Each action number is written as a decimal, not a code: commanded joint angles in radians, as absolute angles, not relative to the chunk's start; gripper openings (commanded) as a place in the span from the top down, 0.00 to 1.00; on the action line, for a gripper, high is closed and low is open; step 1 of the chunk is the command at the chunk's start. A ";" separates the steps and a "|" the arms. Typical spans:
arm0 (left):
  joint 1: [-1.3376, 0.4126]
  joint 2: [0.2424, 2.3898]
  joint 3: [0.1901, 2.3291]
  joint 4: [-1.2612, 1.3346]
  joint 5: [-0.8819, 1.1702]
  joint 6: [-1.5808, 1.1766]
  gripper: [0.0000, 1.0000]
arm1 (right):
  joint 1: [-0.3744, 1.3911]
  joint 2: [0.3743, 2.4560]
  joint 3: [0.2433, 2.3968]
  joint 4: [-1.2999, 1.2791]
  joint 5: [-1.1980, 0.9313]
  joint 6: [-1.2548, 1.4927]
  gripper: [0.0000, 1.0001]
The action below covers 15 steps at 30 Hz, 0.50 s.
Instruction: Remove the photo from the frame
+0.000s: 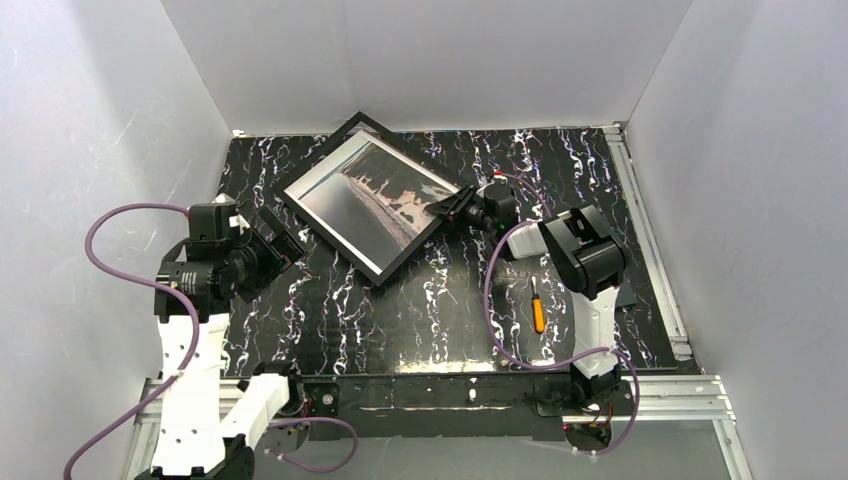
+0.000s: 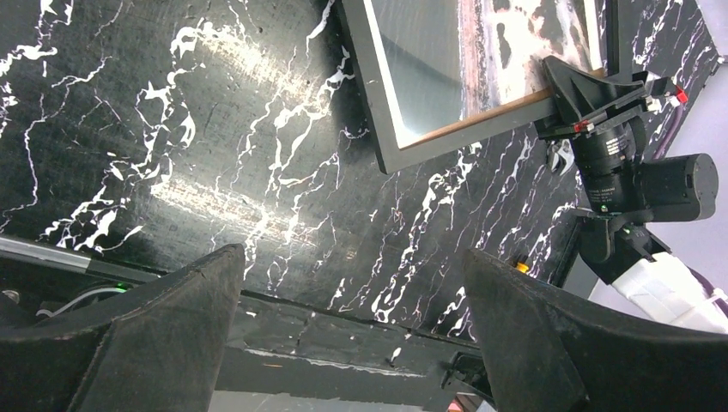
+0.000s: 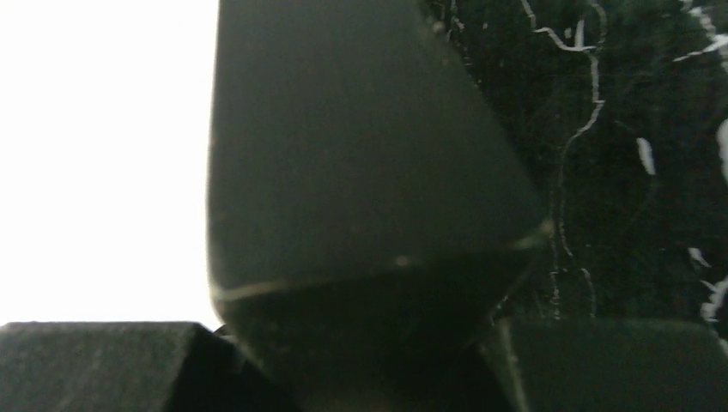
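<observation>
The black frame (image 1: 333,238) lies at an angle toward the back of the table, just left of centre, one corner near the back wall. The photo (image 1: 375,200), a grey shoreline print, sits flat in it. My right gripper (image 1: 452,207) is shut on the frame's right corner. The left wrist view shows the frame's border (image 2: 371,86), the photo's glossy face (image 2: 429,60) beside the frame's brown inner edge, and the right gripper (image 2: 577,96) clamping the frame. The right wrist view is filled by the dark frame border (image 3: 360,172) between the fingers (image 3: 94,365). My left gripper (image 1: 285,245) (image 2: 356,292) hangs open and empty left of the frame.
An orange-handled screwdriver (image 1: 537,312) lies on the black marbled table (image 1: 400,320) near the right arm. White walls enclose the table on three sides. A metal rail (image 1: 655,250) runs along the right edge.
</observation>
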State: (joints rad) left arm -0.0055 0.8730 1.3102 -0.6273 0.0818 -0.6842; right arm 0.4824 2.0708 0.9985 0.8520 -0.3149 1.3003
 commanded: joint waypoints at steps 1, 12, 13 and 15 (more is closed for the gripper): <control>-0.002 0.877 1.294 -0.662 0.110 -0.693 0.02 | 0.443 2.040 1.001 0.764 -0.234 1.206 0.99; -0.002 0.893 1.282 -0.646 0.129 -0.703 0.02 | 0.409 2.043 1.020 0.682 -0.276 1.176 0.99; -0.002 0.894 1.283 -0.646 0.130 -0.703 0.02 | 0.407 2.041 1.027 0.663 -0.277 1.166 0.99; -0.002 0.895 1.286 -0.646 0.129 -0.702 0.02 | 0.404 2.039 1.043 0.628 -0.279 1.148 0.99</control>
